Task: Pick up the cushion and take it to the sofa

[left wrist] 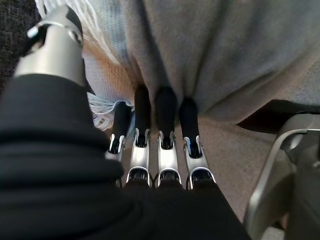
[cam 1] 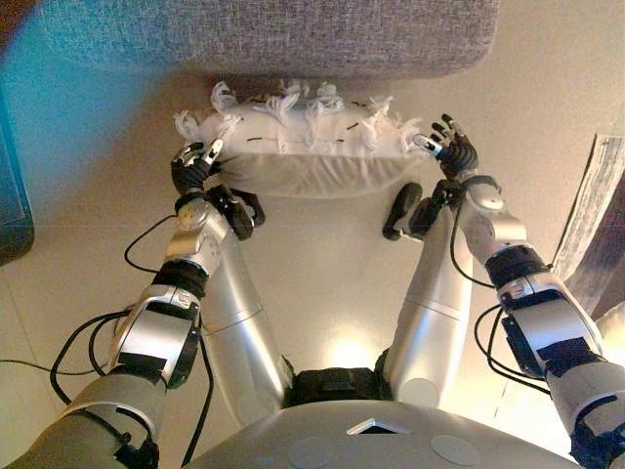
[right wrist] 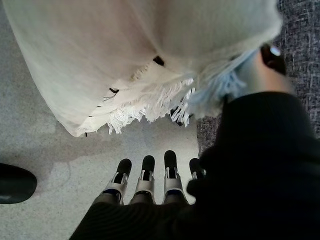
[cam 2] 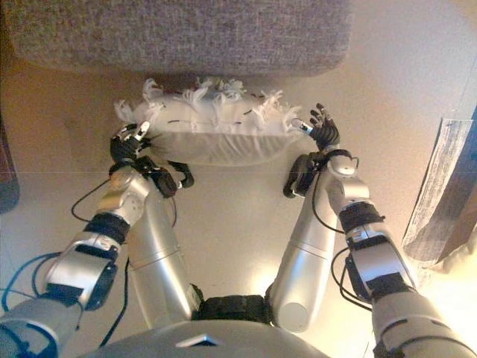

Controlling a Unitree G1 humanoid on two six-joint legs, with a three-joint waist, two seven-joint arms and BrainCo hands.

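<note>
- Between the two hands, the cushion [cam 1: 312,147] rests on the floor [cam 1: 322,293].
- Left hand [cam 1: 193,164]: straight fingers [left wrist: 161,107] pressing its end.
- Right hand [cam 1: 451,149]: fingers [right wrist: 146,167] straight, spread.
- Squeeze evenly.
- Beyond, the sofa [cam 1: 273,34] is near; lift over its edge.

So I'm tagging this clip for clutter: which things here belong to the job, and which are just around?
Job:
cushion, resting on the floor between both hands
sofa, just beyond it
left hand, at the cushion's left end
right hand, at its right end

Just around:
rug edge, on the right
</note>
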